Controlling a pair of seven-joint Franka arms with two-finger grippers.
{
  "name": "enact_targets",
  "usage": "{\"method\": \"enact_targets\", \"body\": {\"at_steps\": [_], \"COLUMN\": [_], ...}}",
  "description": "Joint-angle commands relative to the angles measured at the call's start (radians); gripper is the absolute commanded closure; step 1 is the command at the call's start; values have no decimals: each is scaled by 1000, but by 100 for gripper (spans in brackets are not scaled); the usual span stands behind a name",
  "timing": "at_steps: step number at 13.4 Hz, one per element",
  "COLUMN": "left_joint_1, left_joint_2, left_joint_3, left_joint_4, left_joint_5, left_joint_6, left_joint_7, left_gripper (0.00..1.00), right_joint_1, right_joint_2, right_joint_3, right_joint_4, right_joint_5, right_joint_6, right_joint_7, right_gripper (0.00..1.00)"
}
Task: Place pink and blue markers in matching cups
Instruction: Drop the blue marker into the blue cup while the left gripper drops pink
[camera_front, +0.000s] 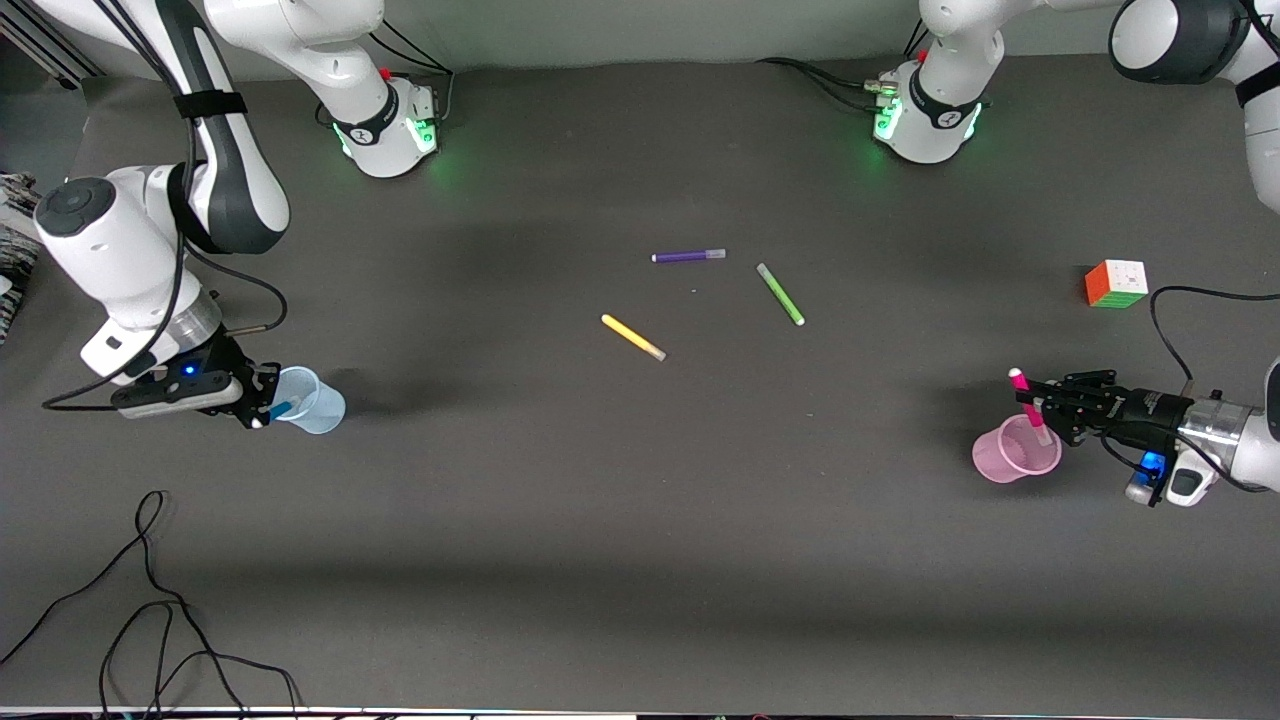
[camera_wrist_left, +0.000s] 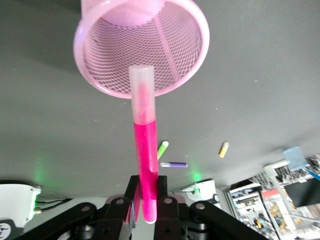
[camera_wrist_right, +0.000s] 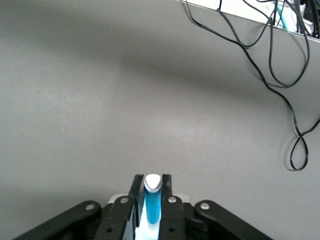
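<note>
A: Left wrist view first — where is the pink marker?
B: Clenched between the fingers of the left gripper, its pale capped end pointing at the mouth of the pink cup, whose mesh wall shows clearly. In the front view the pink marker stands tilted over the rim of the pink cup, and the left gripper sits at about three o'clock from that cup, at the left arm's end of the table.

A: And the blue marker?
B: The right gripper grips the blue marker tight; only its rounded pale tip and blue barrel show there. From the front, the blue marker reaches into the mouth of the blue cup, which stands upright with the right gripper at its nine o'clock, at the right arm's end.

A: Anything else on the table?
B: Mid-table, well apart from both cups: a purple marker, a green marker at its four o'clock, and a yellow marker nearer the camera. A colour cube lies at twelve o'clock from the left gripper. Loose black cables trail at the near edge.
</note>
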Motion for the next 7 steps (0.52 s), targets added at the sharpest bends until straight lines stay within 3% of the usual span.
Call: {"method": "enact_targets", "body": {"at_steps": [1,3,4,7], "left_joint_1": [25,24,24,16], "left_joint_2": [37,42,44,44], "left_joint_3": [-10,-14,-14,-11], "left_joint_4": [43,46,47,47], "left_joint_5": [-36,-36,-36,-29], "left_joint_6": [-42,-43,-43,-48], "left_joint_7": [1,1,3,0], "left_gripper": [100,100,100,98], "right_joint_1": [11,11,11,11], "right_joint_2": [-50,-66,-58,-50], "right_joint_3": [-25,-46,-53,-54], "right_joint_4": [-86,-103,-103,-104], "right_joint_5": [-17,-17,-17,-16], "right_joint_6": [68,70,76,90], "right_joint_7": [-42,-74,-75,-73], "right_gripper": [100,100,93,89]}}
